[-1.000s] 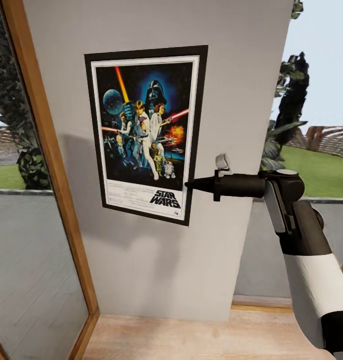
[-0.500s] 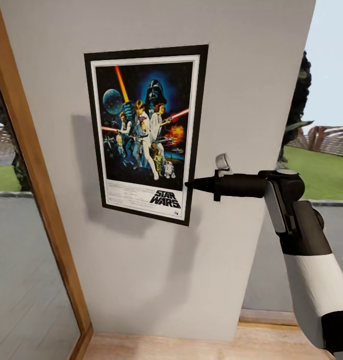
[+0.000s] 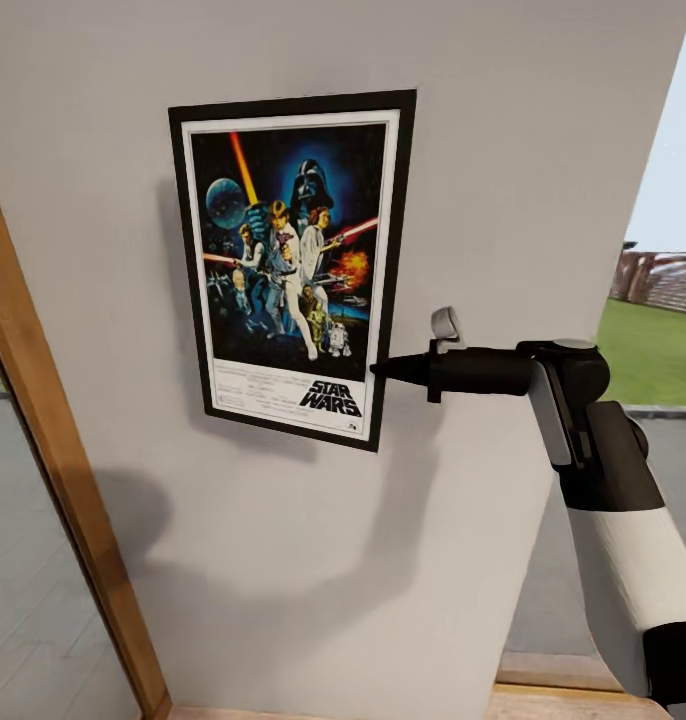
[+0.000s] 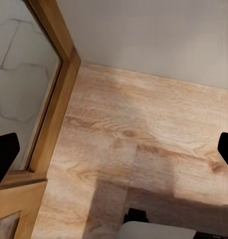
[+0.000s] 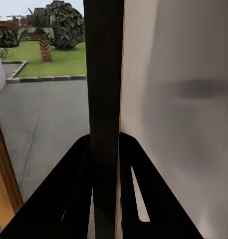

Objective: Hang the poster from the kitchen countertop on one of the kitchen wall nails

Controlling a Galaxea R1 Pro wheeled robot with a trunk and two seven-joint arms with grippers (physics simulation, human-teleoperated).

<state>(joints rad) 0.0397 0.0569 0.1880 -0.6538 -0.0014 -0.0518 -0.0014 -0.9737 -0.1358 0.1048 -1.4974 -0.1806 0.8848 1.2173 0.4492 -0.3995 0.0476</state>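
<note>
The poster (image 3: 291, 265) is in front of the pale wall (image 3: 503, 150), upright, with a small tilt. The right hand (image 3: 383, 369) is clamped on its right edge, low down, next to the STAR WARS title. In the right wrist view the black frame (image 5: 104, 74) runs straight between the two dark fingers (image 5: 76, 199), which are pressed against it on both sides, and the wall is just beside it.

Compared with one second ago, the poster and the right arm keep the same place in the head view, but the background has slid. The wooden window frame (image 3: 53, 520), left of the poster, now stands lower and further left, and the garden right of the wall shows as a narrower strip. So the camera has moved, probably because the base turns or rolls toward the wall; the poster itself has not been moved by the arm. The shadow on the wall now lies closer behind the poster, which I think means the poster is nearer to the wall.

I cannot make out any nail, so I cannot say if the poster already hangs.

The left hand (image 4: 114, 154) is apart, its tips wide over the wooden floor (image 4: 143, 124), holding nothing.
</note>
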